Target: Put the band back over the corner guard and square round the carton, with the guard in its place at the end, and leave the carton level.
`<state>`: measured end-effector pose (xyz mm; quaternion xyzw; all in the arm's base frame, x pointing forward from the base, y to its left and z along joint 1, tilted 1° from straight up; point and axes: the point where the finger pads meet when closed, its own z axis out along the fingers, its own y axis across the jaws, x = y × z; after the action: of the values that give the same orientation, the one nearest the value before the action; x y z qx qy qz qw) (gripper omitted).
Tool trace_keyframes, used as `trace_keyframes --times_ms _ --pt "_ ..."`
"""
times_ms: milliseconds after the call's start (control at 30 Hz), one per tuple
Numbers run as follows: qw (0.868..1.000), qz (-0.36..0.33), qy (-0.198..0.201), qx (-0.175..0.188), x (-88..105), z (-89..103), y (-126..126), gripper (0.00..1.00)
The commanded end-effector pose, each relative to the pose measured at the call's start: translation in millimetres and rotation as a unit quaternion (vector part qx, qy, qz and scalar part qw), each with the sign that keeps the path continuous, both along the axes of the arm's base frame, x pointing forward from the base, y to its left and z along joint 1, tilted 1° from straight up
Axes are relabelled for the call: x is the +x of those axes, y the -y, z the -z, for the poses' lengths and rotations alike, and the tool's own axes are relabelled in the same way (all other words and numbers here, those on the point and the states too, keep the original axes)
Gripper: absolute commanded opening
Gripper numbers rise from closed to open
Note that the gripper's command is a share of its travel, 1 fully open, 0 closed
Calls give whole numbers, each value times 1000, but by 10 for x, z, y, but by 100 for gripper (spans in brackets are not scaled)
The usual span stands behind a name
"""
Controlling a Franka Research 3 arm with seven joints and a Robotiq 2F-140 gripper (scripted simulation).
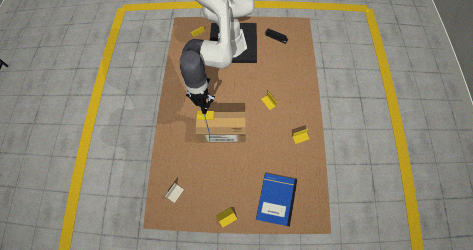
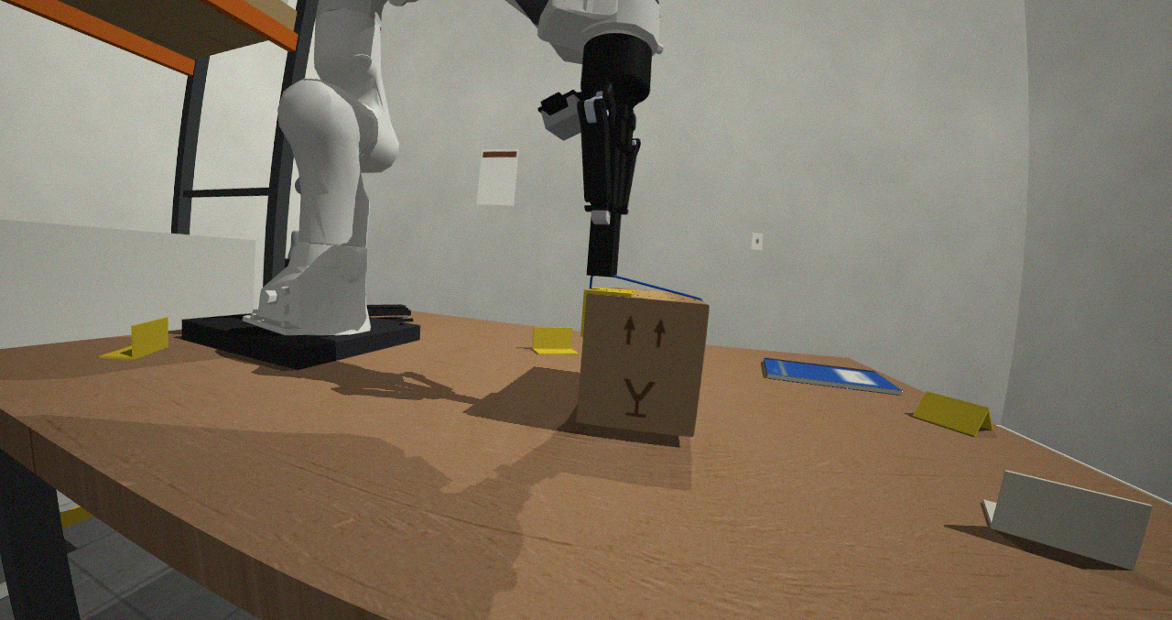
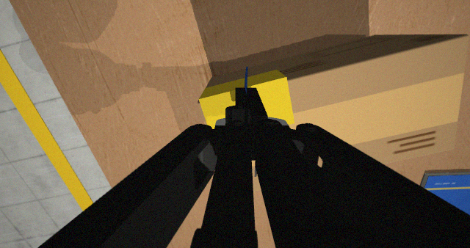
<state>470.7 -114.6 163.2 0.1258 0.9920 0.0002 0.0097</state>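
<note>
The carton [image 1: 224, 121] [image 2: 643, 362] [image 3: 367, 94] stands flat on the wooden table [image 1: 231, 169]. A yellow corner guard [image 1: 200, 116] [image 2: 610, 291] [image 3: 279, 94] sits on its top back left edge. A thin blue band [image 1: 207, 129] [image 2: 656, 287] [image 3: 246, 75] runs round the carton near its left end, down the front face and over the top. Above the guard it is lifted off the carton, up to my fingertips. My gripper [image 1: 204, 111] [image 2: 602, 270] [image 3: 245, 103] points down just above the guard and is shut on the band.
Loose yellow guards [image 1: 268, 100] [image 1: 300, 135] [image 1: 227, 217] [image 1: 197, 31] and a white one [image 1: 174, 192] lie about the table. A blue notebook [image 1: 276, 199] lies front right. A black block [image 1: 276, 36] lies back right. The robot base [image 1: 246, 43] stands behind the carton.
</note>
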Motion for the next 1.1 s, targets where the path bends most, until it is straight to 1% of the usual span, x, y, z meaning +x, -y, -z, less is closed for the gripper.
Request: trace_keyframes --times_ms 0,267,633,1067 --pt "1000 -3 -3 2 6 6 0 10" --pt "1000 -3 -3 2 51 6 0 10" --pt "1000 -3 -3 2 56 10 0 10" --pt "1000 -3 -3 2 57 111 0 10"
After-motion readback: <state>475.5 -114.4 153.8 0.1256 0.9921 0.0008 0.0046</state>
